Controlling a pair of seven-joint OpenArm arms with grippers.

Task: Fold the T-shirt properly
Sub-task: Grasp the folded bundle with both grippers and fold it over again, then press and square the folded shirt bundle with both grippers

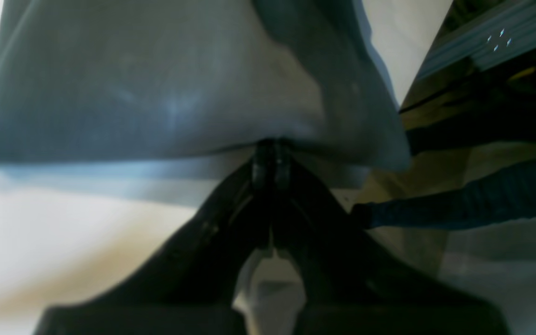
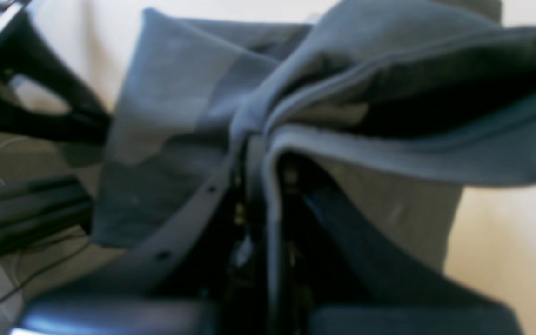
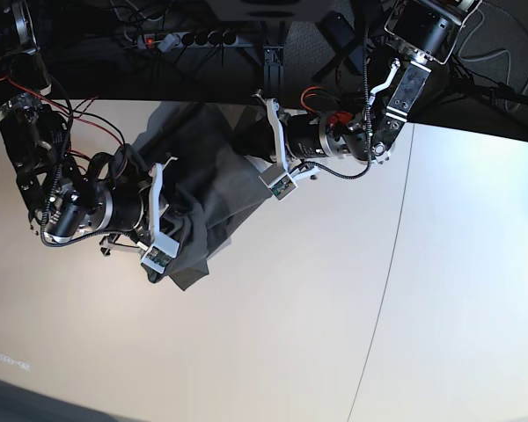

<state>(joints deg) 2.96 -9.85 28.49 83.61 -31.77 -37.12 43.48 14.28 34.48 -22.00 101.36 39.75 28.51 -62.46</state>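
Right arm: at the bench's (image 3: 273, 352) far-left part in the base view; its fingers (image 2: 268, 153) are closed tight on a bunched hem of the T-shirt (image 3: 202, 189).
T-shirt: dark grey, held between both arms near the bench's far edge, left of centre, sagging in folds toward the near side.
Left arm: reaches in from the far edge; its fingers (image 1: 271, 163) are pinched together on the cloth's edge.
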